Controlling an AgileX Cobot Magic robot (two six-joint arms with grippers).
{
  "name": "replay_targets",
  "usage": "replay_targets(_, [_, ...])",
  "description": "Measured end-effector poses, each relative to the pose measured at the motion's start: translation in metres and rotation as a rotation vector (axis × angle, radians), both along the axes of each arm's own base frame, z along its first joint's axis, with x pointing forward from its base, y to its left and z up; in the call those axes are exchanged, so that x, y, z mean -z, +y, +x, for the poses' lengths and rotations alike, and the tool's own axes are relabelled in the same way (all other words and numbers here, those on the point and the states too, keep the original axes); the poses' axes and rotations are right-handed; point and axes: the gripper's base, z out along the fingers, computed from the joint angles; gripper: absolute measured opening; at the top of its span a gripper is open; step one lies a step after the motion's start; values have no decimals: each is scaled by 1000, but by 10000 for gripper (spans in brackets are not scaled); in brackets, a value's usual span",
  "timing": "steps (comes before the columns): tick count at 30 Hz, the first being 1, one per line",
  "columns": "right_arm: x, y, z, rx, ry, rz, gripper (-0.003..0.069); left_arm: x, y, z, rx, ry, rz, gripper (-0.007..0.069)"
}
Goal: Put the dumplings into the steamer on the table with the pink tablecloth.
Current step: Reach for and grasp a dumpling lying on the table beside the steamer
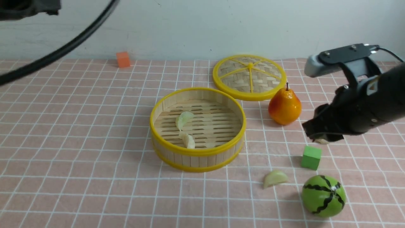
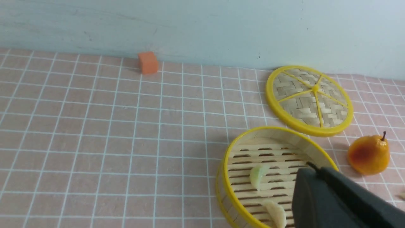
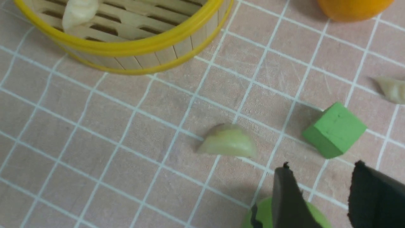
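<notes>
We see two glossy crescent dumplings [image 1: 184, 119] in the slatted bamboo steamer [image 1: 197, 151], right pincer [image 3: 321, 166] parted and empty, left pincer [image 2: 313, 186] closed.

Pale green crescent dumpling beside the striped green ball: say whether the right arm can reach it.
Probably yes: the dumpling lies uncovered on the pink cloth, and the open right gripper hangs near it.

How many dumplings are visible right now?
4: two dumplings inside the steamer, one on the tablecloth in front of the green cube, one between cube and pear, near the right gripper.
</notes>
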Motion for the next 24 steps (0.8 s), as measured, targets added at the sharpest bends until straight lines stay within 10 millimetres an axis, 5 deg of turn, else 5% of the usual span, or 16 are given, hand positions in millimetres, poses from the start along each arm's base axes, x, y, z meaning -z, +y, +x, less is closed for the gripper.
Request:
replay_targets(5, [28, -3, 47, 58, 52, -72, 430, 41, 28, -60, -11, -5, 32, -14])
replay_targets(12, [61, -59, 110, 444, 64, 66, 500, 130, 55, -112, -40, 84, 113, -14])
replay_targets(18, [90, -88, 131, 641, 56, 162, 504, 173, 62, -123, -55, 149, 172, -14])
replay_targets(24, [121, -93, 137, 700, 127, 168, 480, 173, 57, -117, -20, 52, 163, -14])
